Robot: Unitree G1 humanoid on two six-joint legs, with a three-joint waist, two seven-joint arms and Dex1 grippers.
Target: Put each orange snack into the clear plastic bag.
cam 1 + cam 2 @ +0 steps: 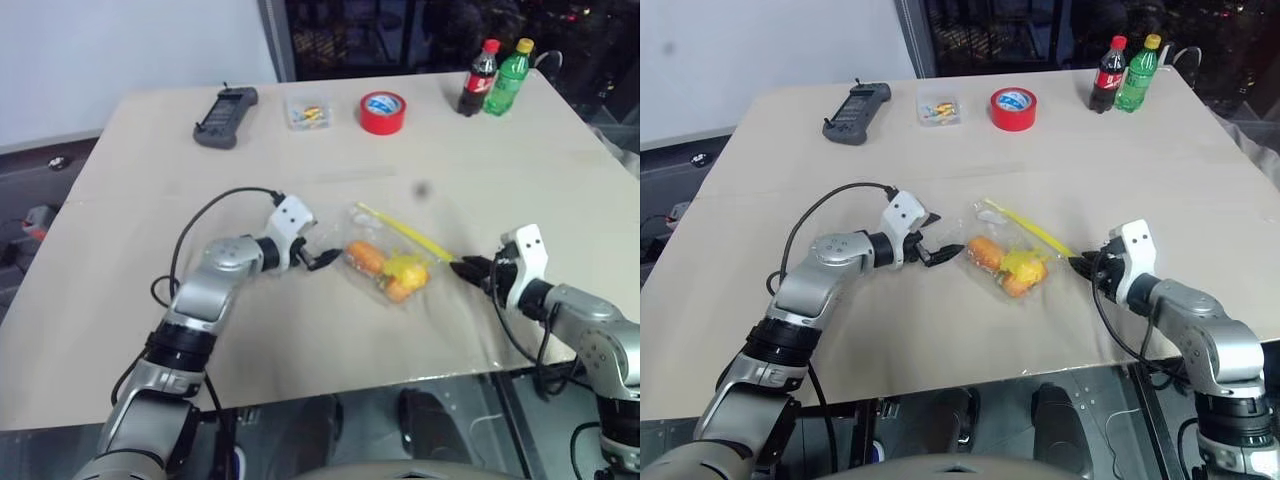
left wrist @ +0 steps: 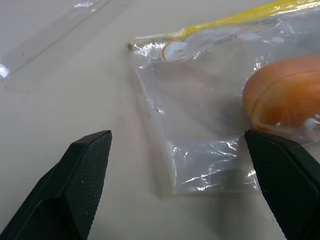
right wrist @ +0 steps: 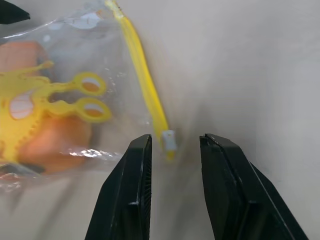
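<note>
Both orange snacks [image 1: 365,256] look already inside clear plastic bag [image 2: 200,125], so prob. the closing step. Left gripper [image 1: 322,260]: jaws wide apart, empty, bag corner just ahead between them. Right gripper [image 3: 172,192]: jaws part open, empty, yellow zip slider [image 3: 169,140] just beyond tips. Next: pinch slider, steady bag.

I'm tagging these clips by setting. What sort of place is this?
Probably a lab or workshop test bench, not a home: a plain table holds a handheld controller, red tape roll and two soda bottles, with a dark window behind.
</note>
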